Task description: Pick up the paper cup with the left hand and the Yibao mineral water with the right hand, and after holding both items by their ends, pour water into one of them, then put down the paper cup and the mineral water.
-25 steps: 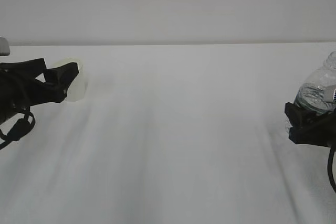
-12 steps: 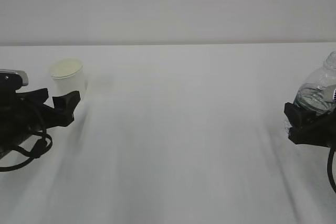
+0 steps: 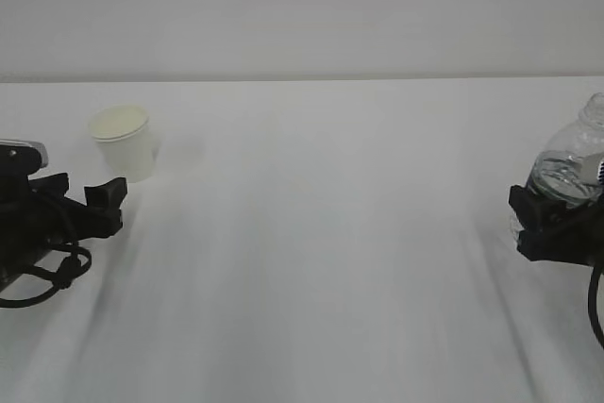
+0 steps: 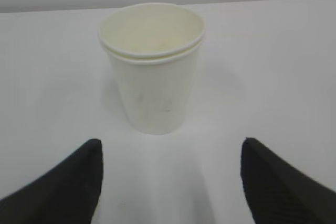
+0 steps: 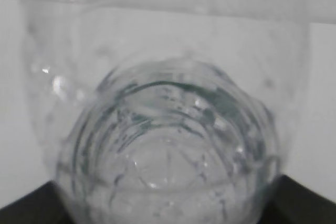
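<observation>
The black two-pronged left hand (image 4: 170, 182) is sitting wide open and empty just in front of the small white tapered paper cup (image 4: 152, 66), which is standing upright on the white table (image 3: 321, 233). Well to that cup's right, the black right hand (image 3: 552, 228) is clamping the clear ribbed Yibao mineral water (image 3: 571, 172) by its base; I judge it should lower the bottle level before letting go.

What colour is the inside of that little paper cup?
Pale yellowish cream inside the white paper cup; the left wrist view shows it best.

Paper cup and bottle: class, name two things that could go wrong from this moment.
1. The left gripper is open with the paper cup standing free ahead of its fingers; an off-centre approach could tip it.
2. The right gripper holds the Yibao mineral water near its base; the bottle might swing or spill.
</observation>
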Robot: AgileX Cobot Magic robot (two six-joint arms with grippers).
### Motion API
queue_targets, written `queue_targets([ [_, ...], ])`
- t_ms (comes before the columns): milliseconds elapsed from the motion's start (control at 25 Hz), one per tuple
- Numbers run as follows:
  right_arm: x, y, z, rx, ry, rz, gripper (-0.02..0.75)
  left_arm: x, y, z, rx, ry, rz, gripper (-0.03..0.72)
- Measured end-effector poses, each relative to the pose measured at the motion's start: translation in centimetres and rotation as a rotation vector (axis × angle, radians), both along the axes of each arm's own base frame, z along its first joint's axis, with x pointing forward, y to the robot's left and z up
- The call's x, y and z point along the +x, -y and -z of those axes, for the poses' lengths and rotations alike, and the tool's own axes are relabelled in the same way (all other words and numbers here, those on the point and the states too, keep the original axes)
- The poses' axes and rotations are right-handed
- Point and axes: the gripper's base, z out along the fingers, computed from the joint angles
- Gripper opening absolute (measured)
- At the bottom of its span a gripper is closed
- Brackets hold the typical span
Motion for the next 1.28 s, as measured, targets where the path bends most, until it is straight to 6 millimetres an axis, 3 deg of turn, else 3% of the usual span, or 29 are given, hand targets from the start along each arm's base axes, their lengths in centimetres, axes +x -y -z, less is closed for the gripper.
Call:
queue_targets([
  [240, 0.0, 0.0, 0.0, 0.0, 0.0, -0.002, 0.465, 1.4, -0.7, 1.8, 0.008, -0.023, -0.032, 0.593],
  [560, 0.0, 0.0, 0.0, 0.0, 0.0, -0.002, 0.465, 3.5, 0.2, 3.6, 0.016, -0.021, 0.031, 0.593],
  [880, 0.0, 0.0, 0.0, 0.0, 0.0, -0.002, 0.465, 5.4, 0.8, 3.9, -0.006, 0.015, 0.05, 0.593],
  [1280, 0.0, 0.0, 0.0, 0.0, 0.0, -0.002, 0.465, 5.6, 0.8, 3.8, -0.01, 0.022, 0.04, 0.593],
])
